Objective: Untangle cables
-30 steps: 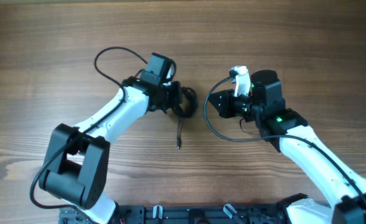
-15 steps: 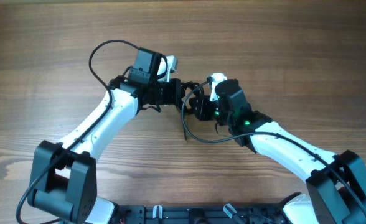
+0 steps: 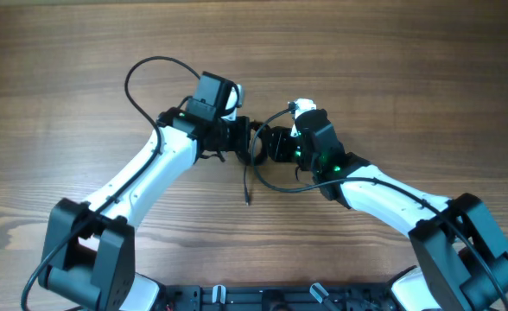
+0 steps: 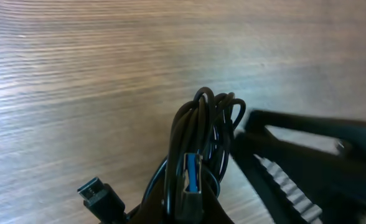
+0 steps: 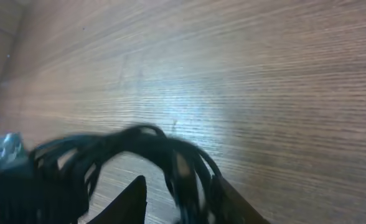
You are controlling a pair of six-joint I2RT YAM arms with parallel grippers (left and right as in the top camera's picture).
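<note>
Black-fingered left gripper [image 3: 240, 138]: at 9 o'clock of the knot, jaws closed on the cables [image 4: 198, 134], which rise out of its mouth in the left wrist view.

Thin black cables: one tight bunch at the middle of the wooden table [image 3: 409, 69], lifted between the two grippers. Loops toward 12 o'clock in the left wrist view. Blue plug [image 4: 192, 177] low in the bunch, second plug [image 4: 99, 191] splayed toward 8 o'clock.

Long axis, overhead: on the 12-to-6 line. Loose tail [image 3: 247, 183] hanging straight toward 6 o'clock, plug end [image 3: 247, 201] lowest and touching or just above the wood; cannot tell which.

Right gripper [image 3: 269, 144]: at 3 o'clock of the knot, touching it. Jaws apart in the blurred right wrist view, loops draped across the gap, none pinched yet.

Step in hand, as judged: take hold with the right gripper, then part the bunch.

Handling advice:
- Close on a single outer loop, not the whole bunch.
- Keep the left grip firm.
- Draw slowly toward 3 o'clock.
- Stop if the knot tightens instead of opening.
- Mind the plugs snagging inside the loops.
</note>
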